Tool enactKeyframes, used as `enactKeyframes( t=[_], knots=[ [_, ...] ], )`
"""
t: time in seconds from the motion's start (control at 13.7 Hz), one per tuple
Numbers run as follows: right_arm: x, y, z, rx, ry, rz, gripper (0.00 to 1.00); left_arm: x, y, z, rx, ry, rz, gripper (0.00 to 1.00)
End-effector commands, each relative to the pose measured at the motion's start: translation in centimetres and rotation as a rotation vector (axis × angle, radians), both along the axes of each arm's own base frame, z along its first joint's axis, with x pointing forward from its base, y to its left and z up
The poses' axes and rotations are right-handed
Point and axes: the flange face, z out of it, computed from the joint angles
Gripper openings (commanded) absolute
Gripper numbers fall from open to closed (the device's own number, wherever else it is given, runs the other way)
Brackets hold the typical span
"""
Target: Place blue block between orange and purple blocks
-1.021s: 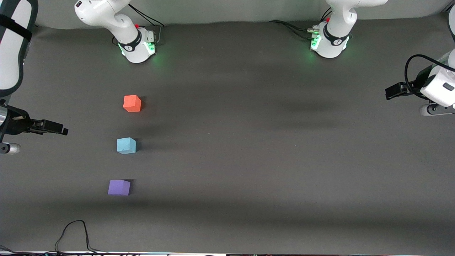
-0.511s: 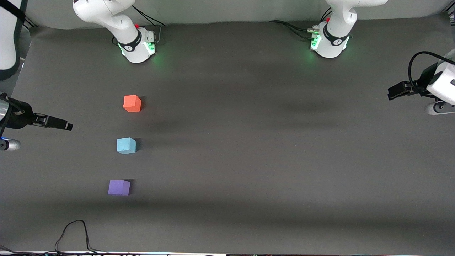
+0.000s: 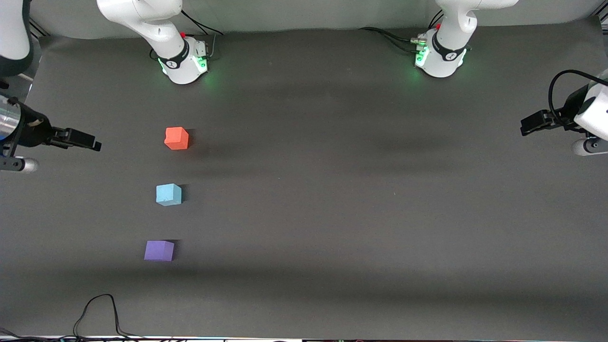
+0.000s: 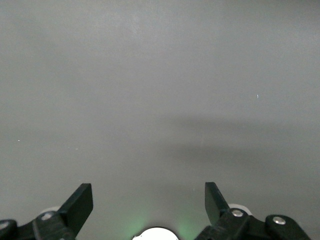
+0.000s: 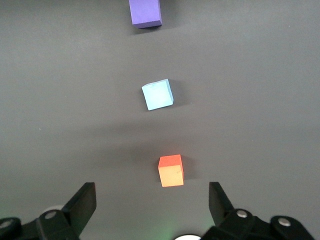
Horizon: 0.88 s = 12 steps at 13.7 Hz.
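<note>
A dark grey, matte-covered table (image 3: 332, 190) carries three small matte cubes in a loose row, well apart from one another. The orange-red cube (image 3: 176, 138) lies nearest the right gripper (image 3: 90, 142), which hangs with its fingers spread over the right arm's end of the table. The light sky-blue cube (image 3: 168, 194) lies between it and the violet-purple cube (image 3: 159, 251), which is farthest from that gripper.

blue block (image 3: 168, 194) between orange block (image 3: 176, 138), purple block (image 3: 159, 250)
</note>
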Motion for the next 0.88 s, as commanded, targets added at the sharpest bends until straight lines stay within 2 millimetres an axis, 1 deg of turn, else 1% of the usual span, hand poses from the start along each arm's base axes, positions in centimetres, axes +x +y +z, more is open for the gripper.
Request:
enactKeyframes(
  t=[0.0,0.15,0.36,0.51,0.66,0.8],
  knots=[
    [-3.9,0.2,0.2,-0.034,-0.041,0.006,1.00,0.3,0.2,0.5,-0.012,0.009,-0.005,1.00],
    [-3.8,0.9,0.1,-0.049,-0.036,0.024,1.00,0.3,0.1,0.5,-0.013,0.009,-0.006,1.00],
    [-3.6,0.3,-0.3,-0.050,-0.029,0.015,1.00,0.3,0.1,0.4,-0.011,0.011,-0.007,1.00],
    [-3.6,0.9,-0.4,-0.049,-0.027,0.025,1.00,0.3,0.1,0.4,-0.013,0.012,-0.006,1.00],
    [-3.4,1.1,0.4,-0.050,-0.044,0.029,1.00,0.3,0.1,0.4,-0.011,0.012,-0.007,1.00],
    [-3.4,0.8,1.2,-0.070,-0.055,0.030,1.00,0.3,0.1,0.4,-0.011,0.012,-0.007,1.00]
  ],
)
